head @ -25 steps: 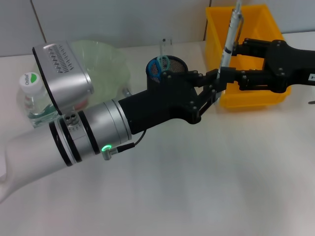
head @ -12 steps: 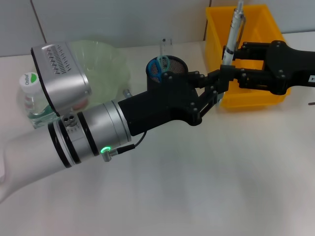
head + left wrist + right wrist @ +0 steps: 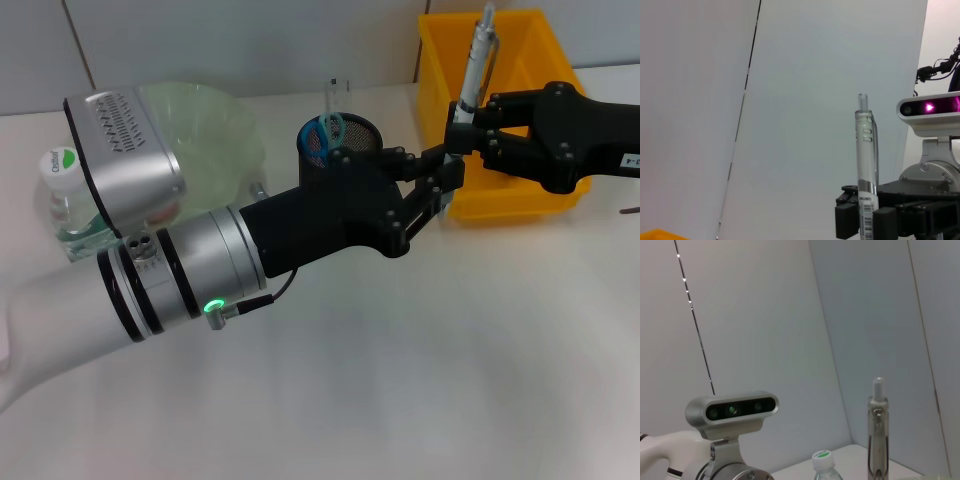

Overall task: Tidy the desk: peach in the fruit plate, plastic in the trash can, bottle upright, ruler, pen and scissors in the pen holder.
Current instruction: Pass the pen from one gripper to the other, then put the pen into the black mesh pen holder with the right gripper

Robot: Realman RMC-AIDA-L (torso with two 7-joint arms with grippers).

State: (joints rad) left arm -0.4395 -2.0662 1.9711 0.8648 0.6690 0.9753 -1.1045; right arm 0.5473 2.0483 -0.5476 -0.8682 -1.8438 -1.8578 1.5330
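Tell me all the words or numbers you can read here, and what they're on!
Bottle cap: a green and white label, too blurred to read.
Pen: a white sticker with a barcode, print too small to read.
Right gripper, closing on the pen: small white marks on its arm at the picture's edge, unreadable.
Left gripper: no writing shows.

Bright, even overhead light; soft faint shadows on the table [image 3: 420, 380]; sharp focus throughout.
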